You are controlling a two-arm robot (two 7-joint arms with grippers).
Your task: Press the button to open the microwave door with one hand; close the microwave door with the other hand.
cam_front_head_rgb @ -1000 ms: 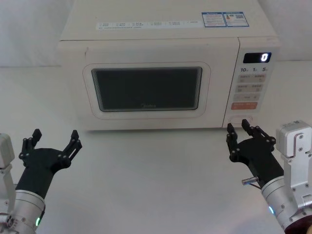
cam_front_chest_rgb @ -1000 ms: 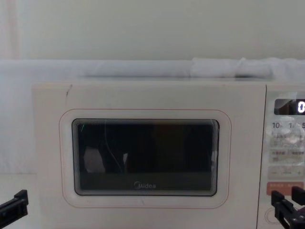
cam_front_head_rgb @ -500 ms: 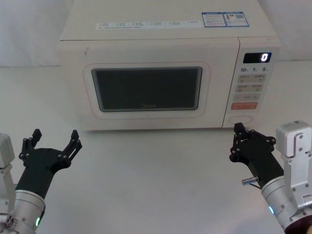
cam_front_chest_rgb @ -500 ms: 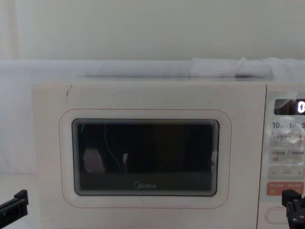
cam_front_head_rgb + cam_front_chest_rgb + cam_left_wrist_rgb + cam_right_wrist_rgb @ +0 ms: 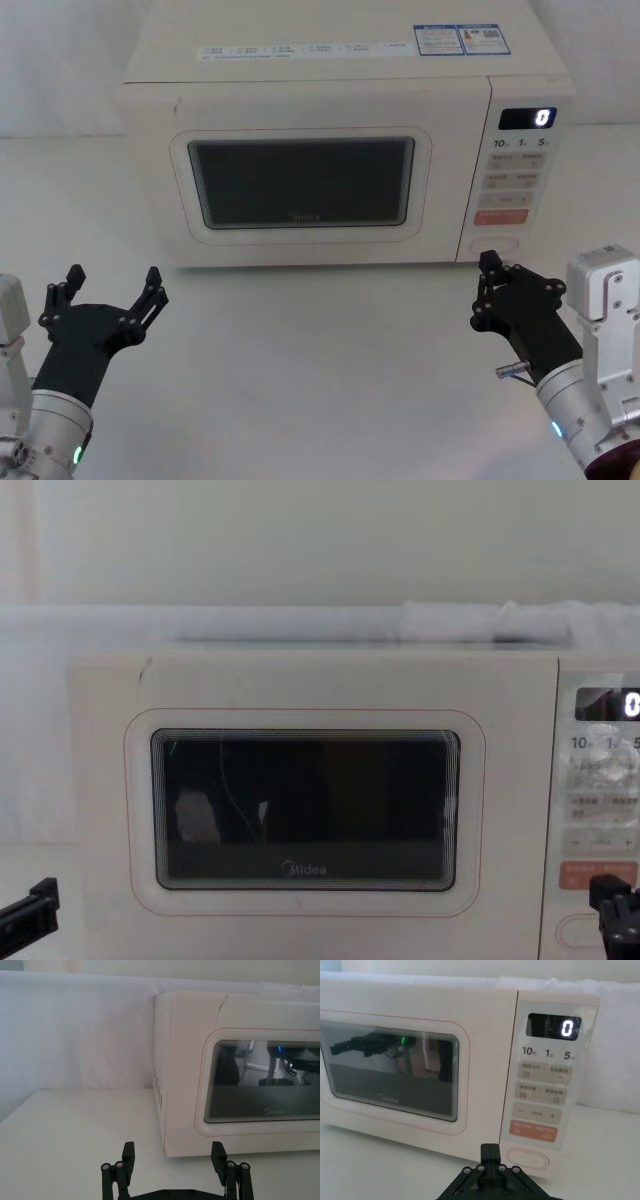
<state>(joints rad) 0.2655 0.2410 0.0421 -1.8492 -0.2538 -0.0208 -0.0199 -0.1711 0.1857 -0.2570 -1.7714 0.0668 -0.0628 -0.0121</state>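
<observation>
A cream-white microwave point(image 5: 330, 150) sits on the tabletop point(image 5: 300, 370) in front of you, its door point(image 5: 300, 185) closed flush. The button point(image 5: 494, 244), a wide pill-shaped key, lies at the bottom of the keypad panel point(image 5: 518, 175), under the orange-red key point(image 5: 500, 217). Your right gripper point(image 5: 485, 262), fingers pinched together, hovers just before that button. It likely needs one firm, square push; hard plastic, nothing to grasp. Your left gripper point(image 5: 110, 285) waits spread wide near the tabletop's front-left. The rigid door probably swings lightly; push its flat panel.
</observation>
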